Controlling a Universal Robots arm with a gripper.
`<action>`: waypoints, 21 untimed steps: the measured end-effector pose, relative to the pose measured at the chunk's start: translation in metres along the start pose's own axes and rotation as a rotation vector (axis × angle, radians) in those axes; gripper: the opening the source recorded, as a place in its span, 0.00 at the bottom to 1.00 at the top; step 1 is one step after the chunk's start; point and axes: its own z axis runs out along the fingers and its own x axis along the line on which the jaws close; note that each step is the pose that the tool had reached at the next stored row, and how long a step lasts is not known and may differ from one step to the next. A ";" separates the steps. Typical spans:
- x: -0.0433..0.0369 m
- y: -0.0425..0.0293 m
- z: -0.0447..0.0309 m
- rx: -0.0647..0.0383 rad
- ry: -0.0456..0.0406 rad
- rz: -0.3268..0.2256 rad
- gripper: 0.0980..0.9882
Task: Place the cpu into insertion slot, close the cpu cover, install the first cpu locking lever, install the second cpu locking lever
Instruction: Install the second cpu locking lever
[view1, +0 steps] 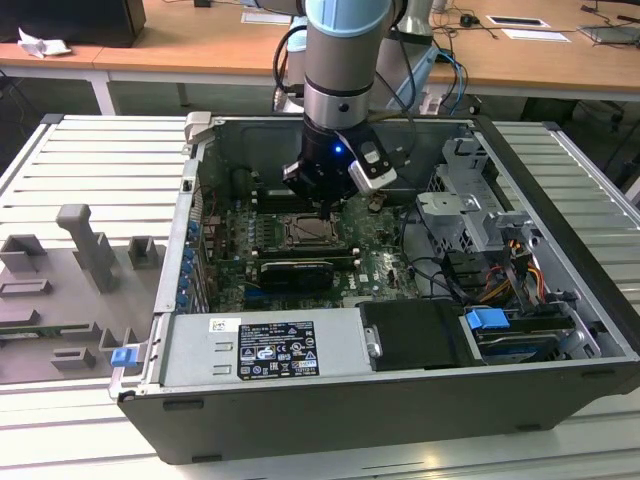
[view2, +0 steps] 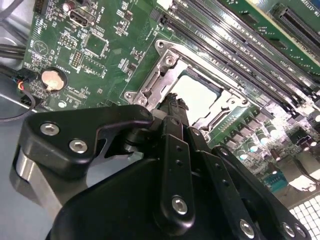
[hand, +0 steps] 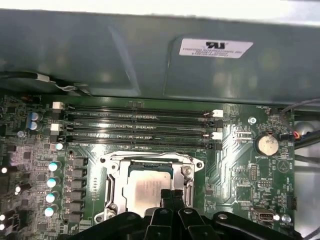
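The cpu (hand: 142, 186) lies flat in the insertion slot (hand: 113, 186) on the green motherboard, its pale metal top showing through the window of the cpu cover (hand: 150, 161). The cover lies down over it. My gripper (hand: 171, 196) hangs just above the socket's edge, its black fingers pressed together with nothing visible between them. In the second wrist view the gripper (view2: 175, 101) tips sit at the rim of the cover (view2: 161, 75), beside the cpu (view2: 197, 92). In the exterior view the gripper (view1: 322, 212) stands over the socket (view1: 310, 233) inside the open computer case.
Long memory slots (hand: 135, 125) run beside the socket. A round coin battery (hand: 266, 145) sits on the board, and a long black expansion card (view1: 296, 272) lies in front of the socket. The case wall (hand: 150, 55) is close behind. Grey fixtures (view1: 85, 250) stand on the table.
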 end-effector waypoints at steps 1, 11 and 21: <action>0.0000 -0.0005 -0.0001 0.000 0.0002 0.000 0.01; 0.0005 -0.0112 -0.0028 0.000 0.0001 0.000 0.01; 0.0009 -0.0194 -0.0032 0.000 0.0002 0.000 0.01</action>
